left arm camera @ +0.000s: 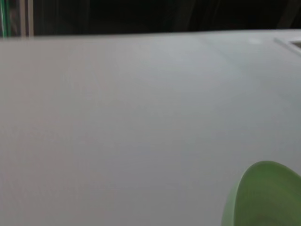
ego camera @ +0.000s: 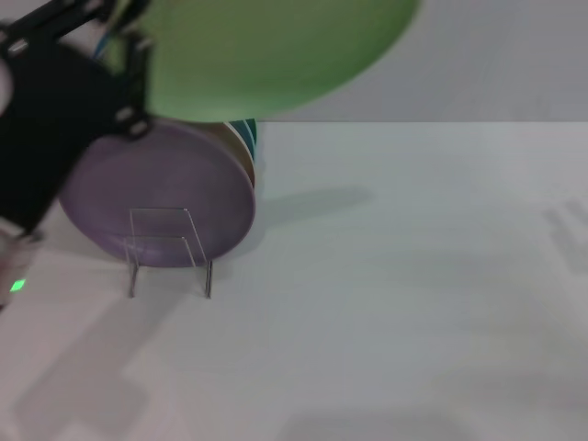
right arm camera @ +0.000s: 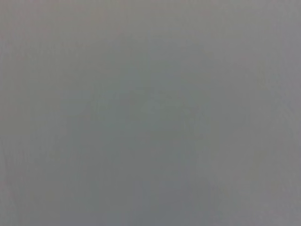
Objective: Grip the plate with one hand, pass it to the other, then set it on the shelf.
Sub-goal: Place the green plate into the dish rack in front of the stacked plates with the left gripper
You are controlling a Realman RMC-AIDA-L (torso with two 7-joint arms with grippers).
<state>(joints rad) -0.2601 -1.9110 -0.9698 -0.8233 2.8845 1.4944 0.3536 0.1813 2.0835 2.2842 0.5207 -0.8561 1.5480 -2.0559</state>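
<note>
While the plate (ego camera: 276, 50) hangs in the air above the desk's (ego camera: 413, 276) far-left corner, pinched at its left rim by our left end effector (ego camera: 124, 78), the shelf (ego camera: 170, 253) stands below it, nearer the front. Our right end effector is out of sight, so the left arm is plainly nearer.

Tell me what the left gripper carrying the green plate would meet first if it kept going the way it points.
Probably the wall behind the plates: the left gripper, holding the plate high, points upward over them in the head view. Depth is unclear.
</note>
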